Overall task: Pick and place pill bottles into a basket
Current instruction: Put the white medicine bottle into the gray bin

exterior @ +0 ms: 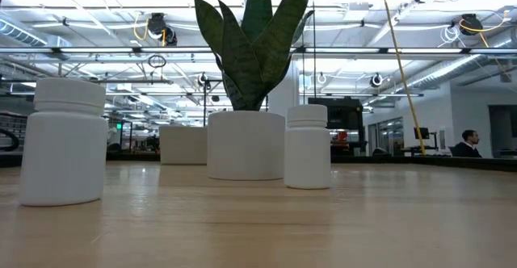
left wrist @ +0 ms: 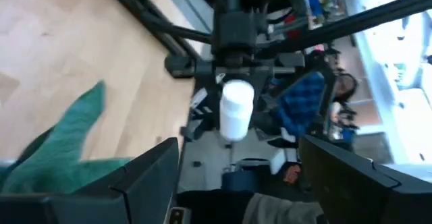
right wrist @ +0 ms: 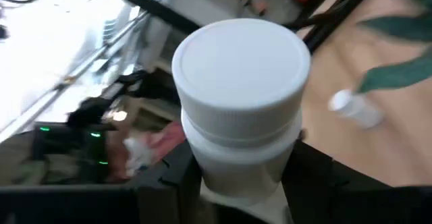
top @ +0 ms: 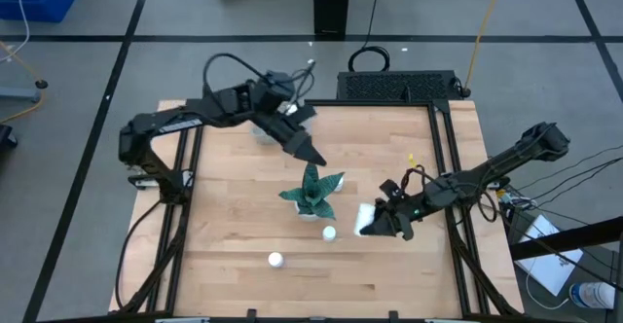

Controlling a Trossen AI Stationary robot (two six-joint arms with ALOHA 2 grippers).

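1. Your right gripper (top: 375,223) sits at about 4 o'clock from the plant (top: 311,192). Its fingers are clamped on the lower body of one pill bottle (right wrist: 239,102).
2. That held bottle's long axis runs across the fingers, cap out to one side and base to the other. Seen from above it looks close to level, with the cap aimed at roughly 12 o'clock.
3. The grip is low on the bottle and most of its length overhangs. A quick swing could pivot it or slide it free.
4. The basket (exterior: 182,145) appears to lie at about 10 o'clock from the plant, mostly hidden under the left arm. A direct line to it crosses the leaves and that arm, so expect a snag or a collision unless you go around or lift high.
5. Your left gripper (top: 313,154) hovers at 12 o'clock, just above the plant. Its fingers (left wrist: 145,177) are spread wide and hold nothing, so clear it before the drop.
6. Two more bottles stand upright on the table (top: 224,216), long axes vertical. The near bottle (top: 329,233) is at 5 o'clock from the plant, and the far bottle (top: 275,260) is at 7 o'clock.
7. The near bottle is just beside your right gripper at its 9 o'clock, and a low sweep would topple it.
8. You can see a fourth bottle partly behind the plant's leaves, at about 1 to 2 o'clock from it.
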